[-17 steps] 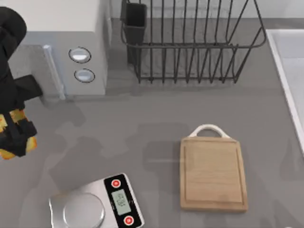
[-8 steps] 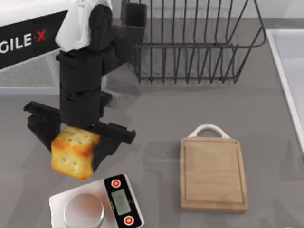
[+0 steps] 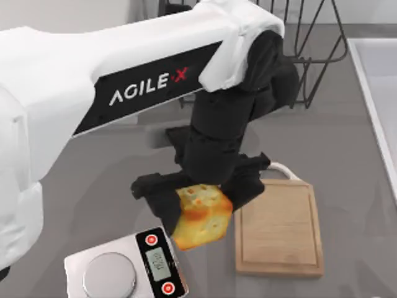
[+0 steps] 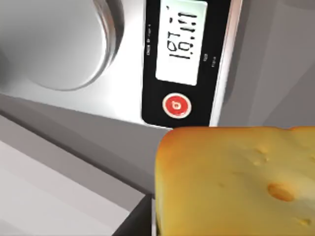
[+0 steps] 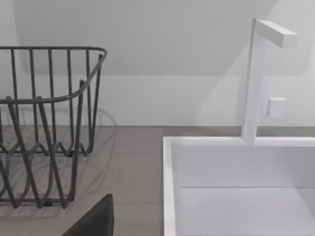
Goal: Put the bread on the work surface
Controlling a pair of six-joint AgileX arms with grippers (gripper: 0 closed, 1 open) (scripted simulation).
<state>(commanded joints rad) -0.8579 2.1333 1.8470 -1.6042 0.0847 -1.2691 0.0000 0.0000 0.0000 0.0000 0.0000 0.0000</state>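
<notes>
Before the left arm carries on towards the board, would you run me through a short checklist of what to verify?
1. Bread held in left gripper: ok, it hangs clamped above the table.
2. Bread over the work surface: not ok, it sits beside the board's left edge, between board and scale.
3. Board top free: ok.
4. Bread clear of the scale: ok in the left wrist view.
5. Dish rack away from the path: ok.
</notes>
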